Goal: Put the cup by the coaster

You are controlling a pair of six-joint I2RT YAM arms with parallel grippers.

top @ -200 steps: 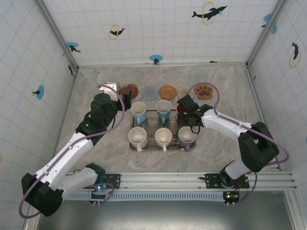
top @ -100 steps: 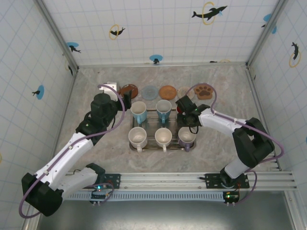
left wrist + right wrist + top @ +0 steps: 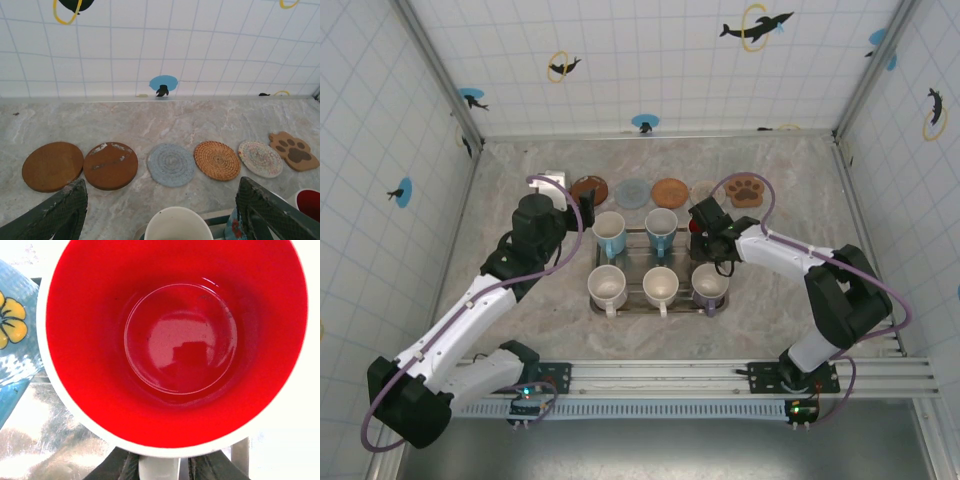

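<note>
Red cup [image 3: 180, 340]: it stands upright, mouth up, in the far right corner of the tray [image 3: 634, 262], just beside a flowery cup [image 3: 661, 230]; it is not by a coaster yet
Right pincer [image 3: 704, 224]: it sits right above the red cup and looks straight down into it
Handle [image 3: 157, 469]: it pokes out toward the pincer, with one dark finger [image 3: 122, 469] on each side of it
Right pincer grip: the fingers are close in on the handle, but I cannot tell if they squeeze it or only stand next to it
Left pincer [image 3: 161, 186]: it is wide open, holds nothing, and faces the coasters from the far left corner of the tray
Coasters: six lie in a row on the counter [image 3: 150, 120] behind the tray
Which way to go: the coasters lie past the cup, away from the arms; the pale woven coaster [image 3: 703, 190] is just behind it and the paw coaster [image 3: 747, 190] is near, off to the right
Nearer arm: the right one; the left arm is across the tray
Next move, my guess: grip the handle tight, lift the cup over the tray edge, and set it on bare counter next to a coaster
Watch out: the flowery cup is close and could get bumped
</note>
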